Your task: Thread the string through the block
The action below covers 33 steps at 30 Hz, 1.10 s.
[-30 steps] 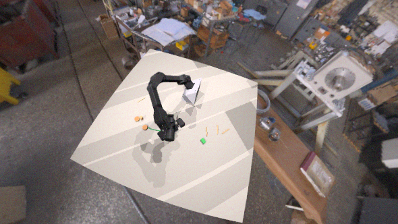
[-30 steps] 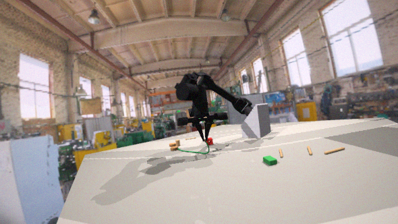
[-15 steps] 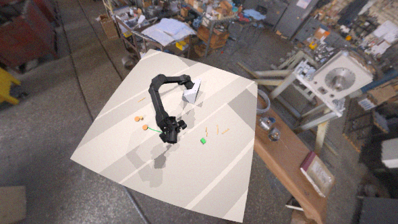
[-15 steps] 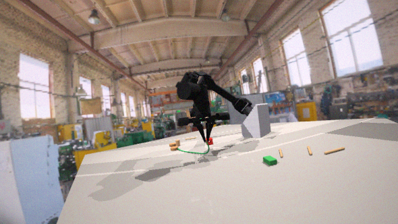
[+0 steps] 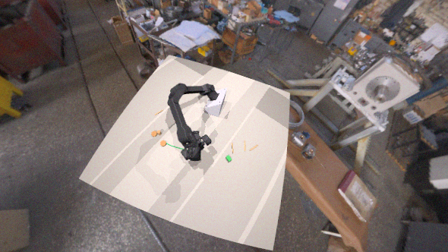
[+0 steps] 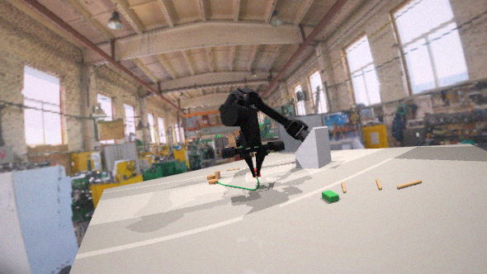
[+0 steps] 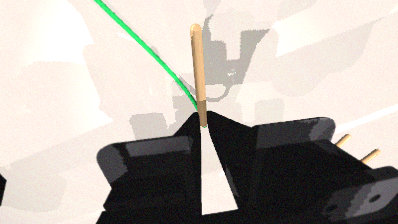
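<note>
Workshop clutter lay all round, and my pale cream counter (image 5: 212, 205) with its light stripes carried everything. My black pincer (image 7: 203, 126) was nearly closed, its tips pinching the lower end of the thin light-wood stick (image 7: 198, 70), which rose straight out from between them in the wrist view. Off that pinched end ran the green string (image 7: 145, 46), curving away up and to the left. From the exterior view I hung pointing down just above the counter, something small and red showing at my tips, and the string (image 6: 237, 186) sagged in a loop onto the surface and ran over to the round orange wooden button (image 5: 163, 143). Beyond the button sat a small orange wooden block (image 5: 156, 133); I could not make out its hole from any view. Well off to the other side rested a small green cube (image 5: 228, 158), and past it three loose short wooden sticks (image 5: 244, 146) lay near one another. One more loose stick (image 5: 159, 111) lay far back beyond the block. My arm reached out from a white wedge-shaped base (image 5: 216, 102) at the far part of the counter.
</note>
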Tool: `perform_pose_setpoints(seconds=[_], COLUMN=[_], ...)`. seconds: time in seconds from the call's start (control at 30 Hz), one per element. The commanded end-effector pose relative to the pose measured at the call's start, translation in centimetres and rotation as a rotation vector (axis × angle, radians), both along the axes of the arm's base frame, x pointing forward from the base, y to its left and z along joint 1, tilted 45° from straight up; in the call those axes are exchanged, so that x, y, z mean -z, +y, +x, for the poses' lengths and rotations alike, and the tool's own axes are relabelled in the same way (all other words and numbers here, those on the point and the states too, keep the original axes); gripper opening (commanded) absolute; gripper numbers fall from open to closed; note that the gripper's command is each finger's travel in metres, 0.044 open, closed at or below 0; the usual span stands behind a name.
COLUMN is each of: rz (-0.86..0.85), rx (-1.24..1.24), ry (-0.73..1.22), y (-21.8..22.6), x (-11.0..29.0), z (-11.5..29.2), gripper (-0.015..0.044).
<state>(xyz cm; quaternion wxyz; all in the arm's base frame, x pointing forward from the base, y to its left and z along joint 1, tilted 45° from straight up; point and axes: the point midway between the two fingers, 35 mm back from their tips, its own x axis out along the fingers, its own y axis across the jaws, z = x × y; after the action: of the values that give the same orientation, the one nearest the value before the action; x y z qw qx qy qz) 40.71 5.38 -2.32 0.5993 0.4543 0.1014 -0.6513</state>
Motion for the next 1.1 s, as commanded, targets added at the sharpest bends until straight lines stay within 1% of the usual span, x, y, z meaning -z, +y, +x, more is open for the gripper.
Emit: perform_pose_setpoints(seconds=[0.0,1.07], rz=[0.004,0.001], rx=[-0.004,-0.003], ry=[0.0,0.002], y=[-0.2,-2.4], x=[0.1,2.2], z=[-0.4,-3.1], gripper=[0.0,0.0])
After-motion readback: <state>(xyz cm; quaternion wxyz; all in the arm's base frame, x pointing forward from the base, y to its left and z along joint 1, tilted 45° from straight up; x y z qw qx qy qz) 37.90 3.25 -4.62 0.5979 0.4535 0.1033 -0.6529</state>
